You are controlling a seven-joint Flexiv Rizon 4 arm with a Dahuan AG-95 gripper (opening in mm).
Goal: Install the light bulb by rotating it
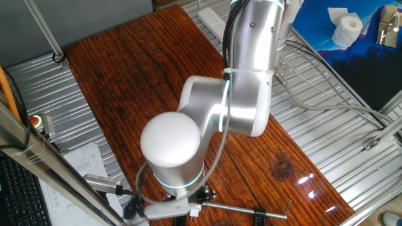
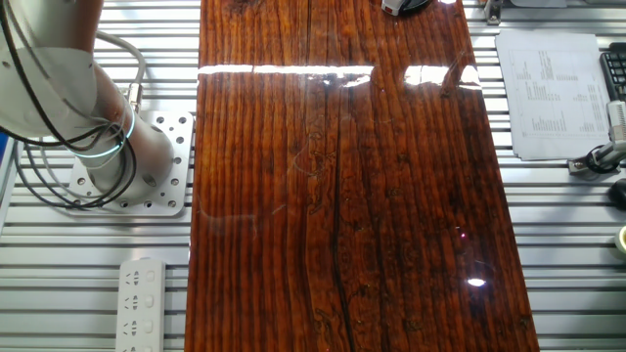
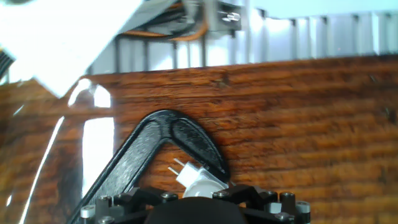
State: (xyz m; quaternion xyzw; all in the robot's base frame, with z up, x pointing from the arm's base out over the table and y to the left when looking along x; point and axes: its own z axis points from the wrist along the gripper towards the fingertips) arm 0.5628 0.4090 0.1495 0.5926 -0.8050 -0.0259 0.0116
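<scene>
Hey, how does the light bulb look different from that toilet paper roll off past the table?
The light bulb has two thin pins sticking out of one end; the toilet paper roll shows a hollow core on top. The bulb appears tilted over the wooden table in the hand view, while the roll stands upright on a blue surface beyond the table. Both are white.

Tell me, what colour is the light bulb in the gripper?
White; the light bulb shows best in the hand view.
</scene>
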